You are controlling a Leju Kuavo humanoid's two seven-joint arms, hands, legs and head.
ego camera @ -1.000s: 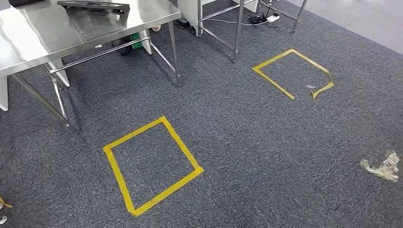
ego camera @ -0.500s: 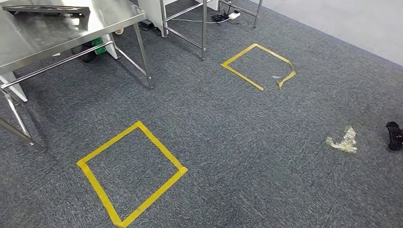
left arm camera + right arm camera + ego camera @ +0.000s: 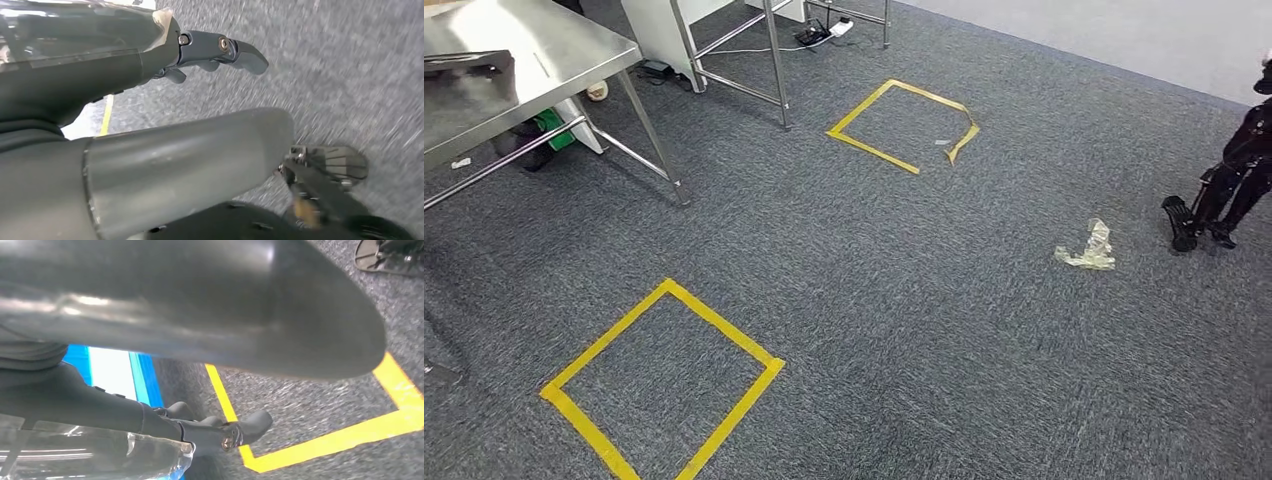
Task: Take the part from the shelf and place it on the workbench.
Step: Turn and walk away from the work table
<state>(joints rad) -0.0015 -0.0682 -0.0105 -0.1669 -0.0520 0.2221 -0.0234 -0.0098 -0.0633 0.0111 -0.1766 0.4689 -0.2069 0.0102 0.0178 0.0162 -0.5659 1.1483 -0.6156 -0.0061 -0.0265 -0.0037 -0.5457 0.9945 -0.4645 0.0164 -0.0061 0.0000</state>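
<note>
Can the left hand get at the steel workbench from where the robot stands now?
Probably not. The left hand hangs down over the carpet with nothing in it, while the workbench sits off at the head view's far left, with open carpet between.

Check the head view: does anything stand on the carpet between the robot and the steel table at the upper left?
Nothing visible stands in the way. A yellow tape square lies flat on the carpet short of the steel table, and a crumpled plastic scrap lies far off to the right.
</note>
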